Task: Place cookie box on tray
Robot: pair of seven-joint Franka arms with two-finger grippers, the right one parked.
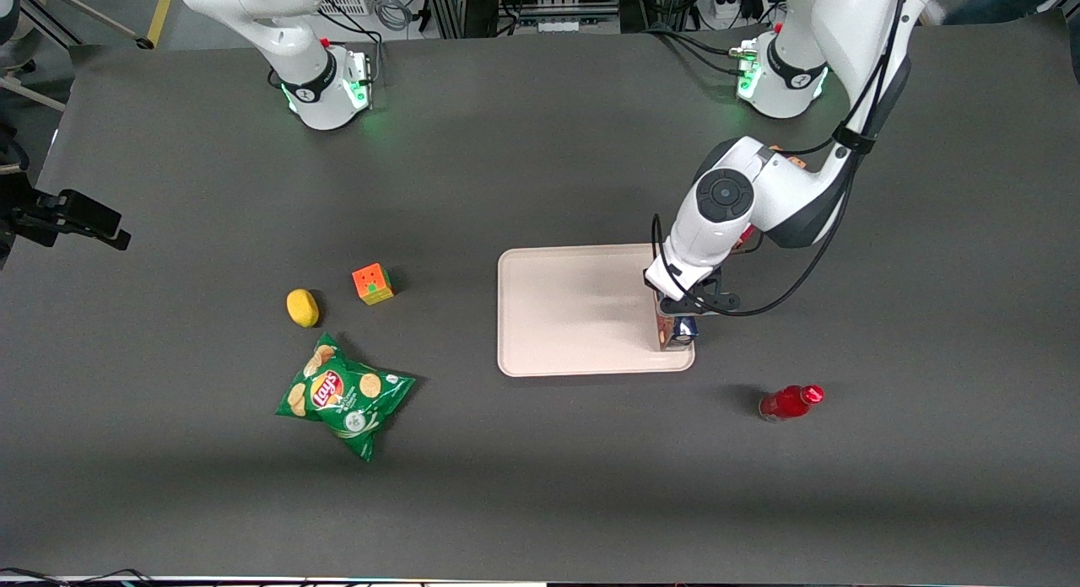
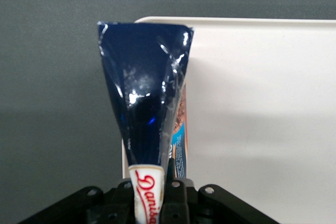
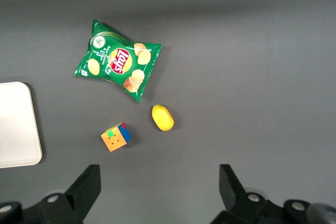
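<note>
The cookie box [image 1: 677, 332] is a dark navy carton with a white end, held upright at the tray's corner nearest the front camera on the working arm's side. My left gripper [image 1: 680, 319] is shut on its top end. In the left wrist view the box [image 2: 147, 93] hangs from the gripper [image 2: 149, 195], its lower end over the tray's rim. The pale cream tray [image 1: 574, 309] lies flat on the table; it also shows in the left wrist view [image 2: 262, 103] and the right wrist view [image 3: 16, 124].
A red bottle [image 1: 789, 401] lies nearer the front camera than the tray. Toward the parked arm's end lie a green chips bag [image 1: 344, 395], a yellow lemon [image 1: 302, 307] and a colourful cube [image 1: 373, 283].
</note>
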